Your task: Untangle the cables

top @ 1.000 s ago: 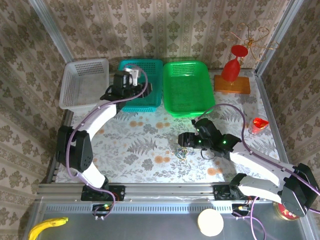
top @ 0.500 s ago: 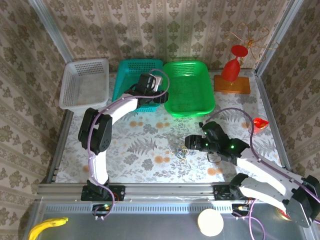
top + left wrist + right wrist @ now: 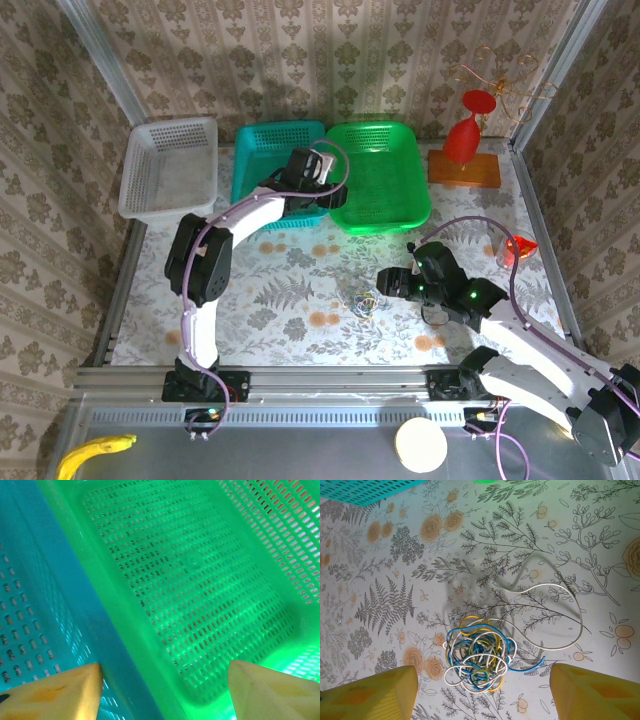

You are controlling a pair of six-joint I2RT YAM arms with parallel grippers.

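We log the left gripper (image 3: pixel 318 178) swung from the teal basket (image 3: pixel 262 142) to the green basket (image 3: pixel 200 580) edge, fingers spread and empty; the right gripper (image 3: pixel 482 682), also spread, hovers over the cables (image 3: pixel 477 657) bunched on the table (image 3: pixel 270 295).

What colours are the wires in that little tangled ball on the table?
The cables are blue, yellow and white, clearest in the right wrist view.

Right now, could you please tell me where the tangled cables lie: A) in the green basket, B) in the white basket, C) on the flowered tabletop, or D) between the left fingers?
C: the cables lie knotted on the flowered tabletop, in the right wrist view.
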